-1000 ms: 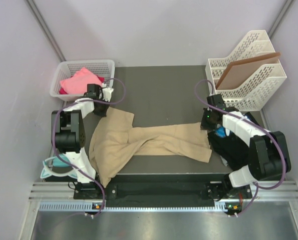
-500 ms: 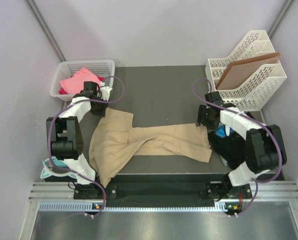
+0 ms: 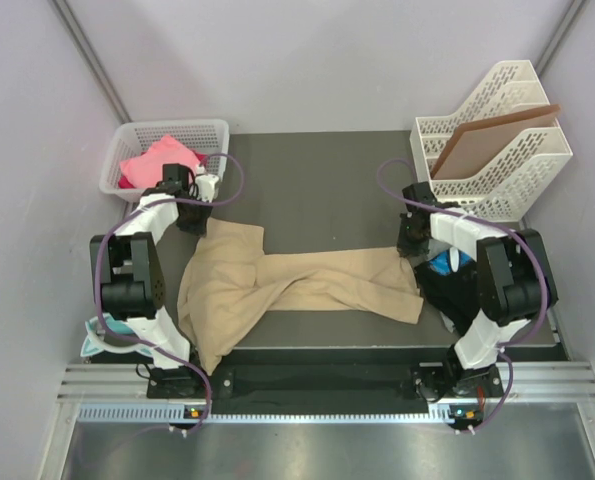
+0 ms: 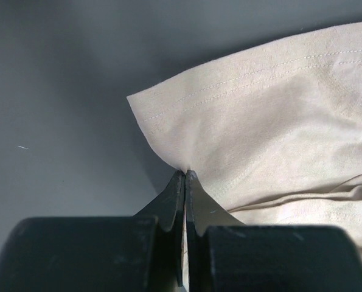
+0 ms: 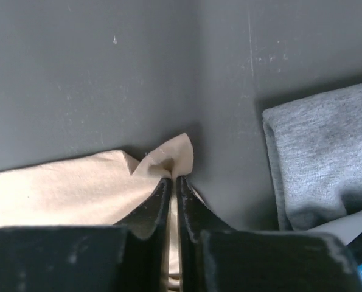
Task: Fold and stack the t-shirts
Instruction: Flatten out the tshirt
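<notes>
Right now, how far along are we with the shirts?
Done: maybe the dark pile on the right, though its folds are unclear. In hand: the tan shirt lies crumpled, left jaws and right jaws each shut on its far edge. Left: fold it, stack it, then the pink shirt in the basket.

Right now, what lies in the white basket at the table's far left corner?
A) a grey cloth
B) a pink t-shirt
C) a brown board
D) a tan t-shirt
B: the pink t-shirt lies bunched inside the white basket, while the tan t-shirt is spread on the table.
</notes>
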`<act>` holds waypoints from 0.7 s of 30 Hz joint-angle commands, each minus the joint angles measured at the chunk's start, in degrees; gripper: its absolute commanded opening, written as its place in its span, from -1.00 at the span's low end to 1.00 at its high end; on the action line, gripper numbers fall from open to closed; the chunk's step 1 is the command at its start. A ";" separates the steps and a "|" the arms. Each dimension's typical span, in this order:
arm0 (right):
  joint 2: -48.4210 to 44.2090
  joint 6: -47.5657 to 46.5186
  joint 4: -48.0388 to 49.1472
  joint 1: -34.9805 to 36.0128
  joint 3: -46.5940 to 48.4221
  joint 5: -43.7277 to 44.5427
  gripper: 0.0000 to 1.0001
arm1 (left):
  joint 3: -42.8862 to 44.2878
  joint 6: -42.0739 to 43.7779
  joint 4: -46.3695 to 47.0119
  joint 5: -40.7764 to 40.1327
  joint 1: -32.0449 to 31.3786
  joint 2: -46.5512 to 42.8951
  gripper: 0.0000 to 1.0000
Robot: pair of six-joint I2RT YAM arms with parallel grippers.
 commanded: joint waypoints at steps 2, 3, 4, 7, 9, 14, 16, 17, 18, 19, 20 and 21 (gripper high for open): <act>0.23 0.05 2.19 -0.23 1.57 -1.09 -1.00 | 0.67 0.89 -0.74 0.46 0.44 -2.29 -1.00; -0.56 -0.03 2.01 -0.22 1.57 -1.00 -1.00 | 1.28 0.81 -1.08 0.55 0.53 -2.46 -1.00; -2.40 0.05 1.32 -0.31 1.66 -1.00 -1.00 | 1.72 0.72 -1.61 0.55 0.53 -2.99 -1.00; -8.71 0.40 -0.35 -0.14 1.75 -1.96 -1.00 | 5.49 0.28 -4.68 1.78 0.71 -5.35 -1.00; -12.77 0.49 -1.67 0.04 1.83 -2.58 -1.00 | 9.43 -0.42 -6.44 2.57 0.71 -7.11 -1.00; -27.97 0.49 -7.03 1.36 3.15 -4.16 -1.00 | 17.97 -2.35 -12.32 5.29 0.71 -15.72 -1.00; -34.74 0.23 -9.06 2.23 3.68 -5.64 -1.00 | 22.19 -2.62 -13.83 6.17 0.71 -20.03 -1.00; -36.94 0.05 -9.67 2.41 3.77 -6.61 -1.00 | 23.51 -2.71 -15.31 6.35 0.71 -21.52 -1.00; -40.96 0.05 -10.98 3.02 3.86 -7.06 -1.00 | 25.96 -2.80 -15.67 6.52 0.71 -24.32 -1.00; -43.18 0.05 -11.61 3.29 3.94 -7.58 -1.00 | 27.11 -2.89 -16.20 6.53 0.71 -25.74 -1.00; -45.20 -0.29 -12.13 3.64 3.95 -8.20 -1.00 | 29.82 -2.97 -16.81 6.70 0.71 -26.98 -1.00; -48.96 -0.30 -13.44 3.99 4.12 -8.55 -1.00 | 31.41 -3.06 -18.82 6.70 0.80 -28.64 -1.00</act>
